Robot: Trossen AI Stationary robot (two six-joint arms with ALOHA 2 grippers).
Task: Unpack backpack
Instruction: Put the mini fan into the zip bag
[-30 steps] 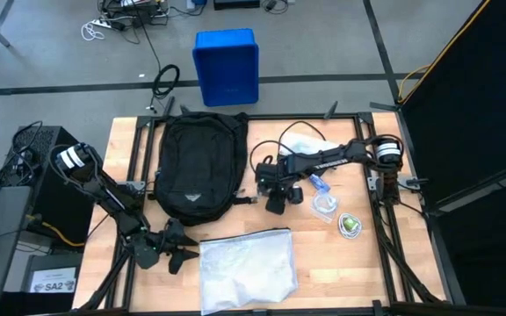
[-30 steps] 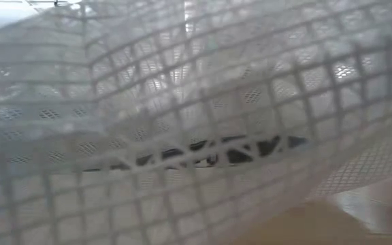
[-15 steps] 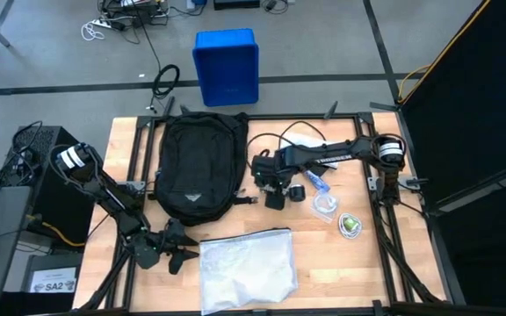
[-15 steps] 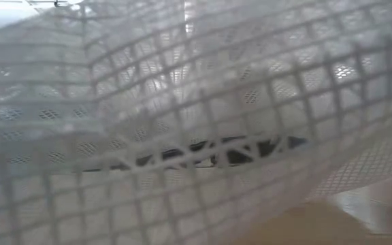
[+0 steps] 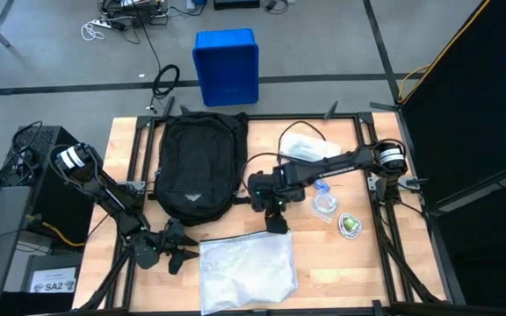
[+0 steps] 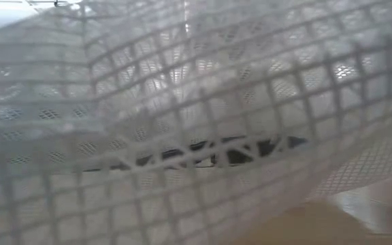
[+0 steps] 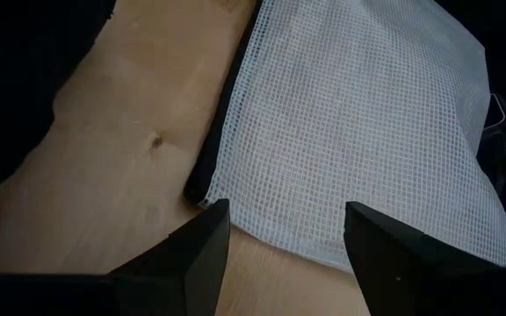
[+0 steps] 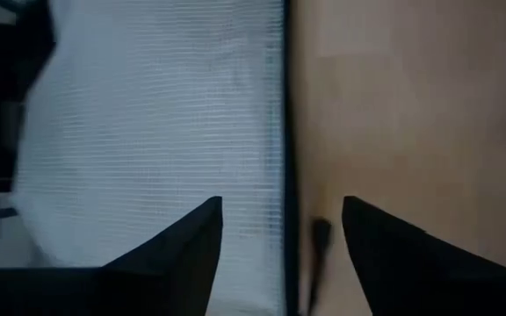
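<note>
Backpack (image 5: 198, 165) position: flat on the far left part of the wooden surface (image 5: 334, 263), rounded top toward the far edge. My right hand (image 5: 276, 221) is above the surface just right of the backpack's near corner, fingers parted and holding nothing; its wrist view shows the gap over the dark edge of the white mesh pouch (image 5: 247, 269). That pouch lies at the near edge and fills the low view, blocking it. My left hand (image 5: 181, 248) waits at the near left, just beside the pouch's left edge, fingers apart and empty. Right of my right hand lie a clear bag (image 5: 304, 146), a clear round container (image 5: 325, 204) and a small green-topped item (image 5: 350, 225). Beyond the surface, a blue bin (image 5: 226, 66) stands on the floor.
</note>
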